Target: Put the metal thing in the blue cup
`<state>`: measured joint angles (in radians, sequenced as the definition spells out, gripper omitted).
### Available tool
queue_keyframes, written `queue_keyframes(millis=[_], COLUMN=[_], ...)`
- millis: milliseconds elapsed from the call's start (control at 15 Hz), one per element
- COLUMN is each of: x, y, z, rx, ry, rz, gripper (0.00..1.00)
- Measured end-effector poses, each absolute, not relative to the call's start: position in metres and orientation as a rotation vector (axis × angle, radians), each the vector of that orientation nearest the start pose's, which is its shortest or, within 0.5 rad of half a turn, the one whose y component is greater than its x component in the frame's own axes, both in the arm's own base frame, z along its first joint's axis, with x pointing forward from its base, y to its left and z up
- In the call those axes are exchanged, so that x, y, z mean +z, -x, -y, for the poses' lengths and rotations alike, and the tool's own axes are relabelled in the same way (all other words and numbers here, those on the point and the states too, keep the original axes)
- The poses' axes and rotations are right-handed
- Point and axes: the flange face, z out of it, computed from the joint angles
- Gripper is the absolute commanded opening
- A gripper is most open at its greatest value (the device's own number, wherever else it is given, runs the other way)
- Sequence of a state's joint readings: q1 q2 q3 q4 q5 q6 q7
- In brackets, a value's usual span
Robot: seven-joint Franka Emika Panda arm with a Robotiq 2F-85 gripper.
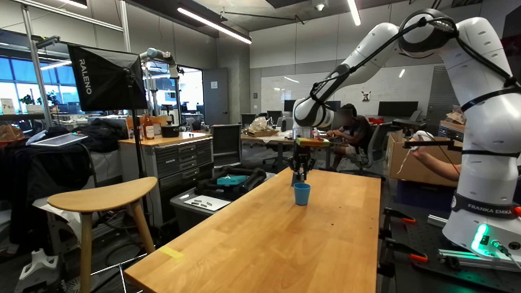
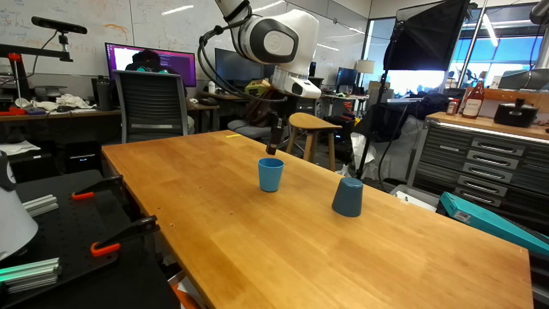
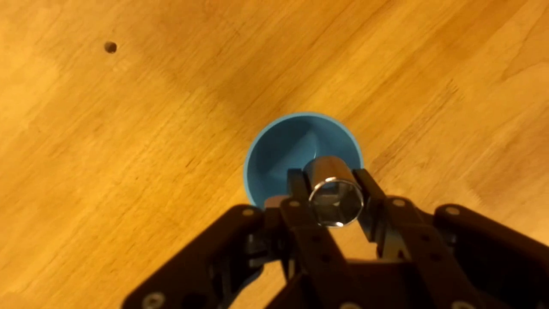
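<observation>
The blue cup stands upright and open on the wooden table in both exterior views (image 1: 302, 195) (image 2: 270, 176). It also shows in the wrist view (image 3: 266, 150), and the part of its inside that shows holds nothing. The metal thing (image 3: 328, 168) is a short shiny hollow cylinder. My gripper (image 3: 329, 177) is shut on it, with a finger pad on each side. In the wrist view the metal thing overlaps the cup's right part. In both exterior views the gripper (image 1: 302, 174) (image 2: 273, 148) is pointing down just above the cup's rim. The metal thing is hard to make out there.
A darker grey-blue cup (image 2: 348, 198) stands upside down on the table (image 2: 257, 253), a short way from the blue cup. It is partly hidden behind the blue cup and gripper in an exterior view (image 1: 294, 180). A wooden stool (image 1: 103, 195) stands beside the table.
</observation>
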<state>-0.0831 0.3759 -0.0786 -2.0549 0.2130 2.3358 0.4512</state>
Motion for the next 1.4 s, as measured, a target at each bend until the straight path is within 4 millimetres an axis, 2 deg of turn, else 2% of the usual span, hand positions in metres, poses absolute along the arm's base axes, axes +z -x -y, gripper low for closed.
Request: queue_keyframes(millis=[333,533,600,733,867,933,1000,1067,1267,1400], x=[0.218,0.211,0.210,0.211,0.212,0.213,0.215,0.215,0.218,0.210], y=[-0.581,-0.597,-0.603,-0.615,-0.625,-0.629,-0.633,-0.636,-0.640,-0.632], z=[0.080,0.093,0.099,0.110,0.119,0.123,0.126,0.130,0.138,0.136], rx=[0.222,0.218,0.216,0.220,0.224,0.228,0.235,0.246,0.311,0.362], ry=[2.829,2.827,2.824,2.820,2.816,2.815,2.812,2.810,2.804,2.803], rz=[-1.117,-1.139,-1.148,-1.164,-1.176,-1.180,-1.183,-1.184,-1.175,-1.165], gripper=[0.09,0.12,0.56,0.63,0.80,0.37,0.42,0.41,0.15,0.01])
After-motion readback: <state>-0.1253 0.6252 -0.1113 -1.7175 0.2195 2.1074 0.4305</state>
